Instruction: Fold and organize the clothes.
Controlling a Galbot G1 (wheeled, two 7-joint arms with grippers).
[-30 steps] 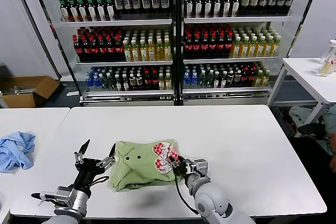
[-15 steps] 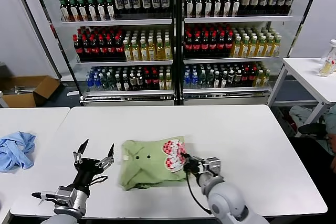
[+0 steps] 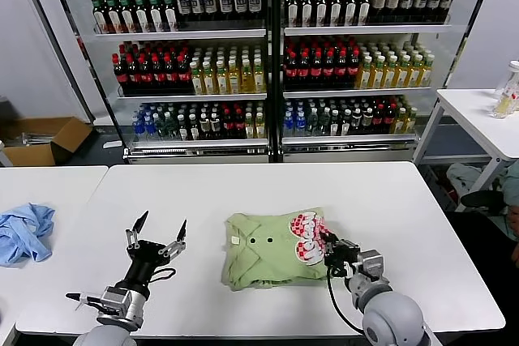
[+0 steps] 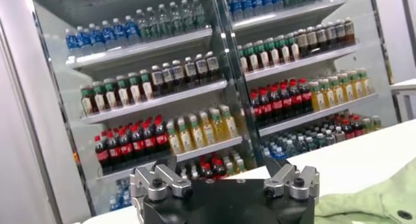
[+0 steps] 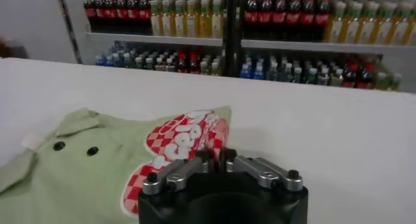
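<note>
The clothes are one light green collared shirt (image 3: 263,250), folded into a compact bundle on the white table (image 3: 243,188) a little right of centre. Its dark buttons and red-and-white chest graphic (image 3: 306,237) face up. My right gripper (image 3: 329,249) is at the bundle's right edge, its jaws shut on the fabric beside the graphic (image 5: 188,141). In the right wrist view the two fingers pinch the shirt's edge (image 5: 218,155). My left gripper (image 3: 163,221) hovers open over bare table left of the shirt, apart from it. A corner of the shirt (image 4: 374,202) shows in the left wrist view.
A crumpled light blue garment (image 3: 24,231) lies on the separate table at the far left. Drink coolers full of bottles (image 3: 268,54) stand behind the table. A small white side table (image 3: 482,115) is at the right, and a cardboard box (image 3: 45,139) sits on the floor at the left.
The right gripper has dragged the folded shirt to the right across the table, from left of centre to right of centre. The left gripper stayed open and shifted slightly right.
</note>
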